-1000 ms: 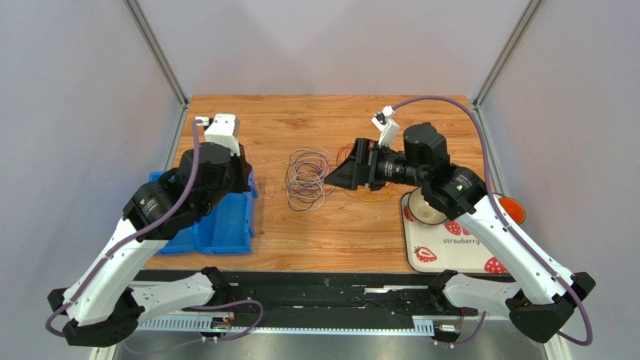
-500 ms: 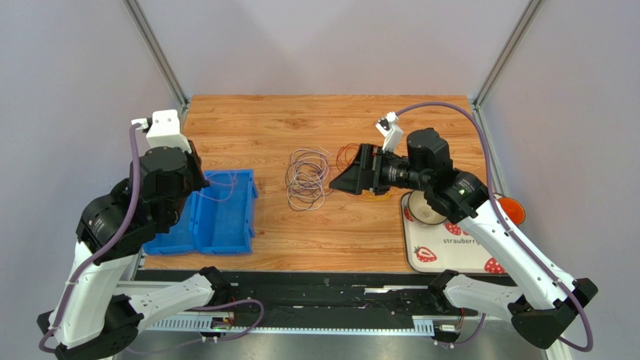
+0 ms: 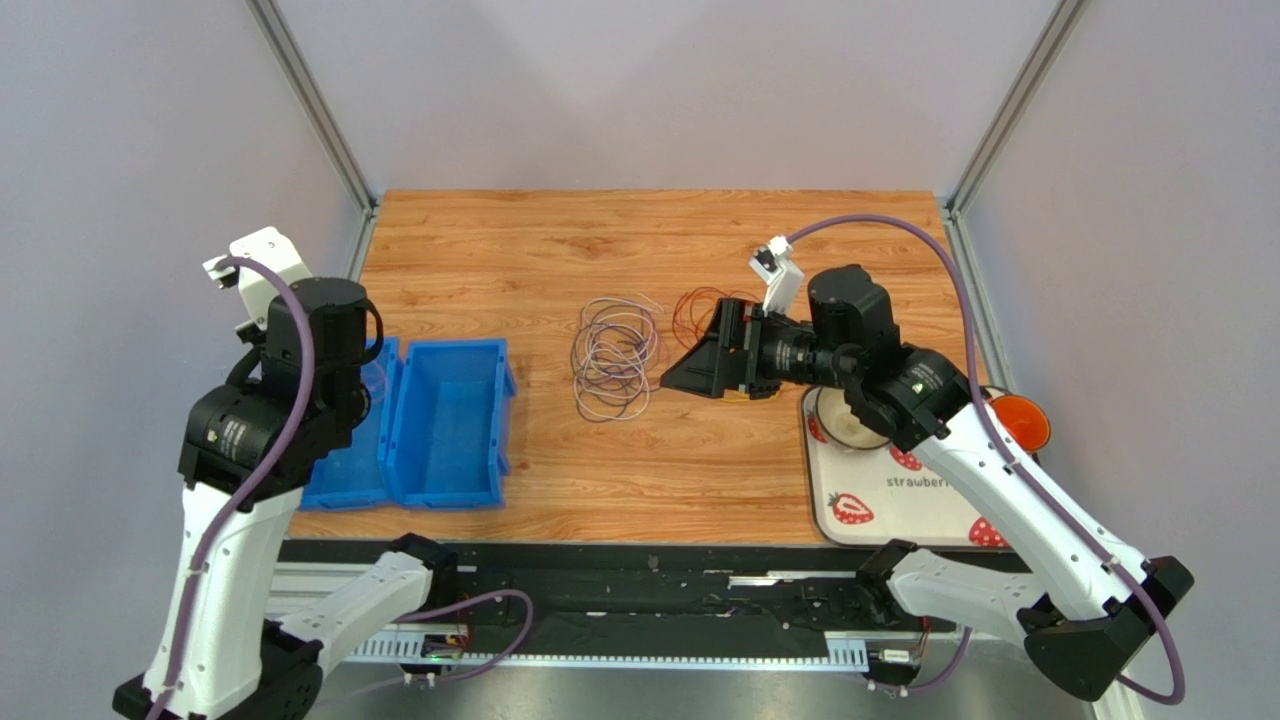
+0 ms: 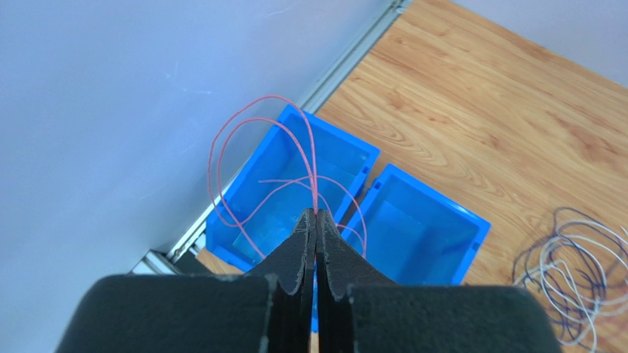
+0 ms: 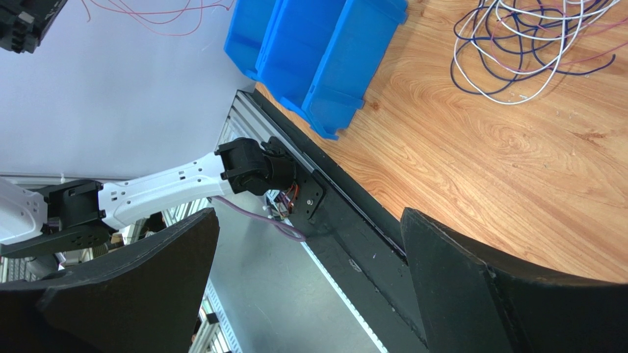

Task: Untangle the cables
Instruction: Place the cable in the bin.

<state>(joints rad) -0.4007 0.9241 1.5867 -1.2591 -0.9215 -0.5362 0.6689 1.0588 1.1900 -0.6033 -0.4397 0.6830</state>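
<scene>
Left gripper (image 4: 316,220) clamps red cable (image 4: 312,165), frame centre; right gripper (image 5: 309,220) jaws spread, empty. The cables (image 3: 613,357) likely light, floppy, snaggy: pinch outer loop.

L arm swung off the bins; R arm nudged nearer.

L arm, which was low over the blue bins (image 3: 451,420), is now raised and pulled back to the table's (image 3: 526,240) L edge, so the R bin shows in full. The left gripper (image 4: 316,215) now sits above the L bin w/ a pink-red cable (image 4: 313,173) pinched, loops dangling over it. The right gripper (image 3: 676,372) slid slightly toward the near edge, uncovering more of the red-orange cables (image 3: 694,305).
</scene>
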